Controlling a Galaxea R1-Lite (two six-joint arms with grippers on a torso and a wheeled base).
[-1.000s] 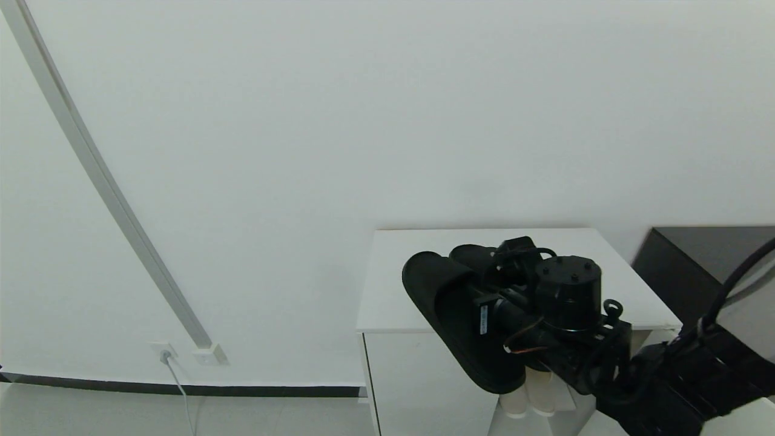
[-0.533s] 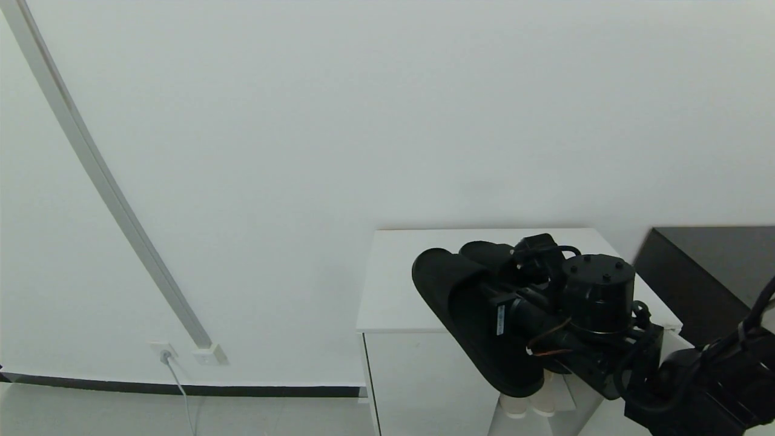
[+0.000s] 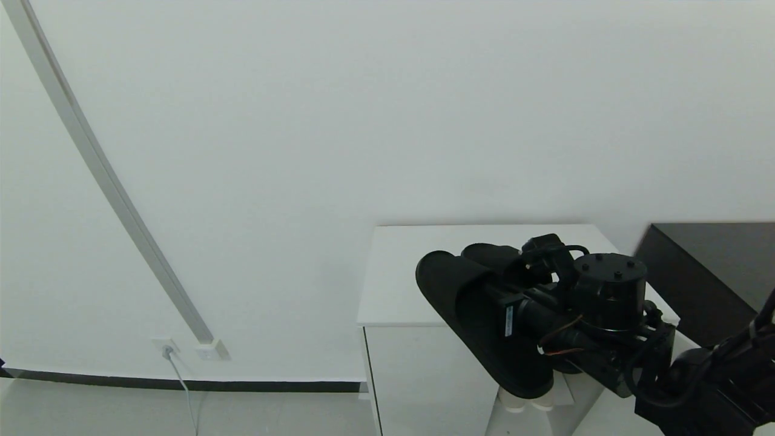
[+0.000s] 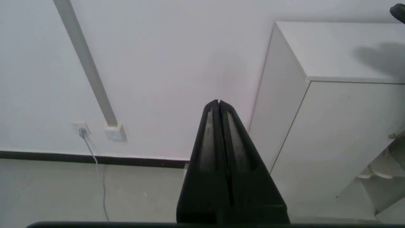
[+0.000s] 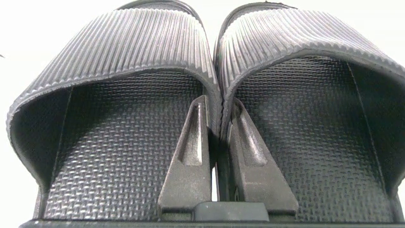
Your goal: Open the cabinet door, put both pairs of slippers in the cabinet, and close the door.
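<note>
The right gripper [image 5: 218, 155] is nearly closed, its two fingers [image 5: 190, 158] pinching the touching inner edges of a pair of black slippers [image 5: 126, 95], one finger inside each slipper and pressed to its ribbed strap. In the head view the pair hangs tilted, toes up and away from the robot, heels low, in front of the white cabinet [image 3: 393, 278] and overlapping its top edge and front. The left gripper [image 4: 218, 107] is closed with the fingers pressed together and nothing between them; it points at the wall [image 4: 164, 76] beside the cabinet and is apart from it. Below the held pair, the cabinet's open part shows shelves [image 4: 380, 174], and two pale rounded ends [image 3: 514, 404] peek out under the heels; what they are cannot be told. To the robot's right of the cabinet stands a dark top [image 3: 714, 254]. On the wall to the left, a pale duct [image 3: 109, 181] slants down to a socket [image 3: 163, 348] with a cord [image 3: 184, 387] hanging from it.
</note>
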